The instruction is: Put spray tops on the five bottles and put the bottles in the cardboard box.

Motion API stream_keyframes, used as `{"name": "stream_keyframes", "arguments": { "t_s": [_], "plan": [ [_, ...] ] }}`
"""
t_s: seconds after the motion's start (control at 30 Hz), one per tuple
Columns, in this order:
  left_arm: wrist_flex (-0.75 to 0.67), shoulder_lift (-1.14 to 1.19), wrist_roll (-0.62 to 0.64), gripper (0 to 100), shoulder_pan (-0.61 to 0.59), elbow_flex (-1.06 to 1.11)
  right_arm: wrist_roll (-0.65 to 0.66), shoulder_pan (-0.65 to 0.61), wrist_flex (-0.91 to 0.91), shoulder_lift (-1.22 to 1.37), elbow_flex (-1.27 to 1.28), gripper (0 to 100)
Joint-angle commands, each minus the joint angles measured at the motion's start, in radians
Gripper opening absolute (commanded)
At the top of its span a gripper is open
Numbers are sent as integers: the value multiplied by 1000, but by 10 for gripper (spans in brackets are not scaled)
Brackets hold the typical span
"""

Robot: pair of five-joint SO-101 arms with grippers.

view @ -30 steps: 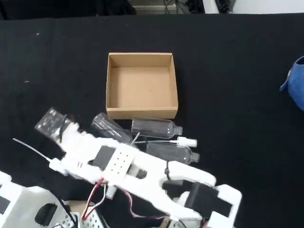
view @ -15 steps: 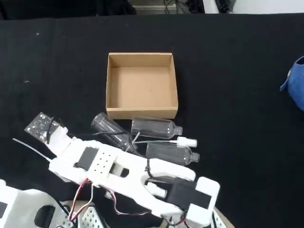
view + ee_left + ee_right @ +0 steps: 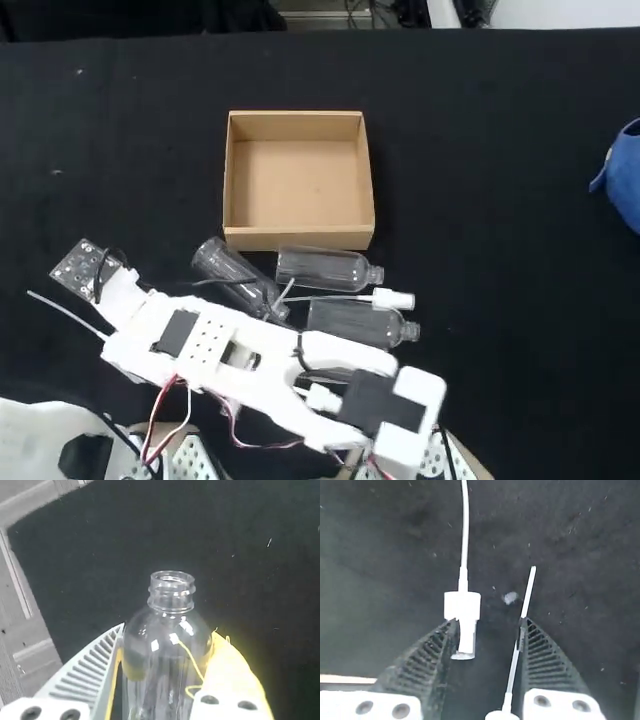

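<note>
The black cloth-covered table (image 3: 520, 300) runs to its far edge at the top of the high view. A wide stretch of cloth separates the cardboard box (image 3: 300, 238) from a blue object (image 3: 622, 185), cut by the right border. A white arm (image 3: 250, 355) lies slantwise along the near side, wires trailing beneath it.

The box is square with plain brown walls and sits open-topped mid-table. Three clear bottles lie on their sides just in front of it. The angled bottle (image 3: 232, 275) is close to the front wall, the middle bottle (image 3: 325, 268) is beside it, and the nearer bottle (image 3: 358, 322) is next to the arm. A loose spray top (image 3: 392, 298) lies between the last two.

The arm's tip is well left of the box. The left wrist view adds that the left gripper (image 3: 169, 630) is clamped on a bottle's shoulder, a ribbed finger on one side and a yellow one on the other, the threaded neck uncapped, and grey flooring beyond the cloth's edge.

The right wrist view has the right gripper (image 3: 488, 621) with black ribbed fingers spread apart low over the cloth. A white spray top (image 3: 462, 605) rests against one fingertip, its dip tube pointing straight away. A second thin tube (image 3: 525, 595) runs along the other finger.
</note>
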Motion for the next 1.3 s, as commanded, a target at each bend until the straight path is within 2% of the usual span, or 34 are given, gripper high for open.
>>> {"name": "stream_keyframes", "arguments": {
  "t_s": [0.0, 0.3, 0.53, 0.93, 1.1, 1.27],
  "plan": [
    [-5, 28, -11, 30, -12, -62, -11, -35, -71, 12, -79, 170],
    [-6, 57, -11, 30, -10, -91, -11, -29, -184, 31, -71, 170],
    [-2, 57, -9, 30, -8, -127, -12, -26, -187, 133, -82, 170],
    [3, 57, -9, 30, -5, -117, -3, -26, -173, 73, -87, 170],
    [5, 57, -9, 30, -5, -117, -3, -31, -51, -41, -76, 170],
    [5, 57, -9, 30, -1, -117, -11, -41, -44, -28, -27, 173]
  ]
}}
